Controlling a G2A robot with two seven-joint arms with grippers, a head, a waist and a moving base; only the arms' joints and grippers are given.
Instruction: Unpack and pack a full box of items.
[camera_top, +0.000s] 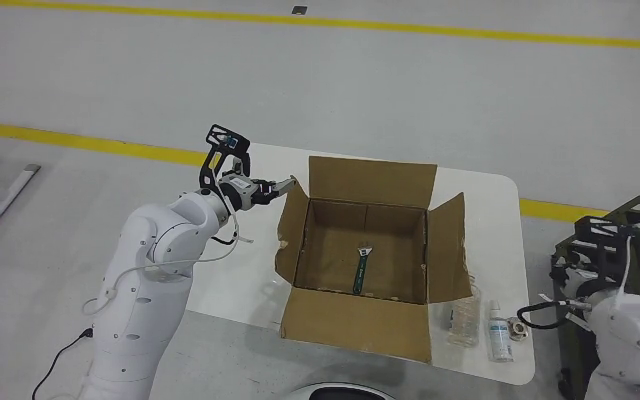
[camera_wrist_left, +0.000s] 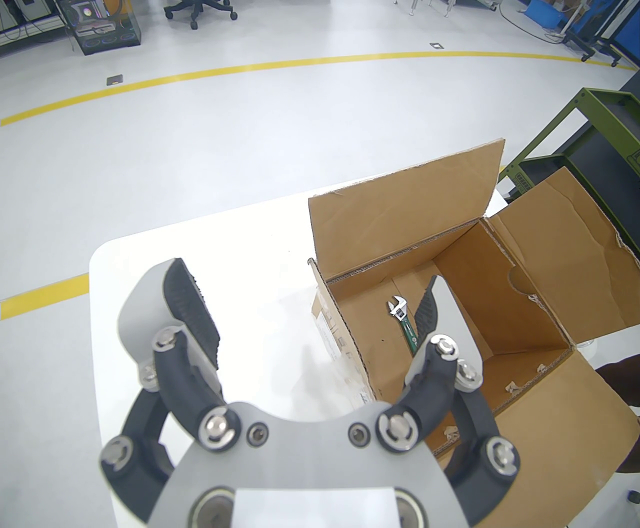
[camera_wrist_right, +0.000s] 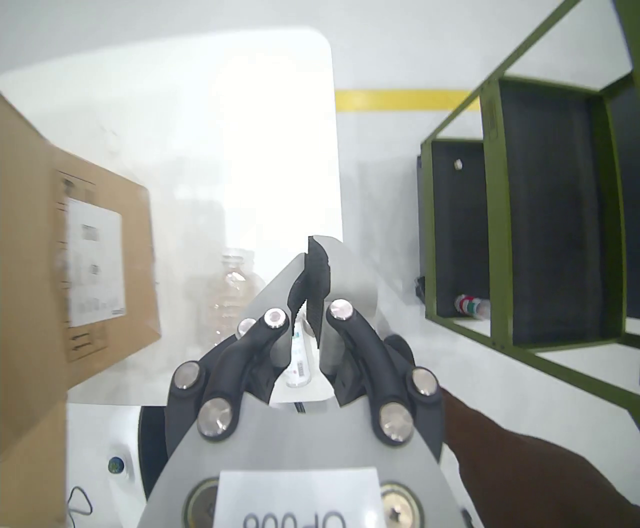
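Nearest, at the lower right of the top view: right gripper (camera_top: 517, 325), jaws closed together on nothing, just beside a small white bottle (camera_top: 497, 337) and near a clear plastic bottle (camera_top: 463, 320), both resting on the white table (camera_top: 480, 200) outside the cardboard box (camera_top: 355, 322). Next, at frame centre: box with all four flaps folded outward, holding a single adjustable wrench (camera_top: 361, 270) flat on its floor. Long axis of that green-handled tool nearly bottom-to-top of the frame, handle end toward the near wall, open head toward the far wall and tipped slightly right. Farther, at left centre: left gripper (camera_top: 282, 188), jaws wide apart and empty, just beside the upper corner of the left flap, aimed right toward the opening. Lies to the right of and below those jaws, past the flap and down inside the box. Looks the nearer arm by a good margin, the right one sitting well apart beyond the opposite flap. Probably calls for a reach over the left wall, then a wrist turn to set the jaws across the handle rather than along it. Cannot tell whether unpacking or repacking.
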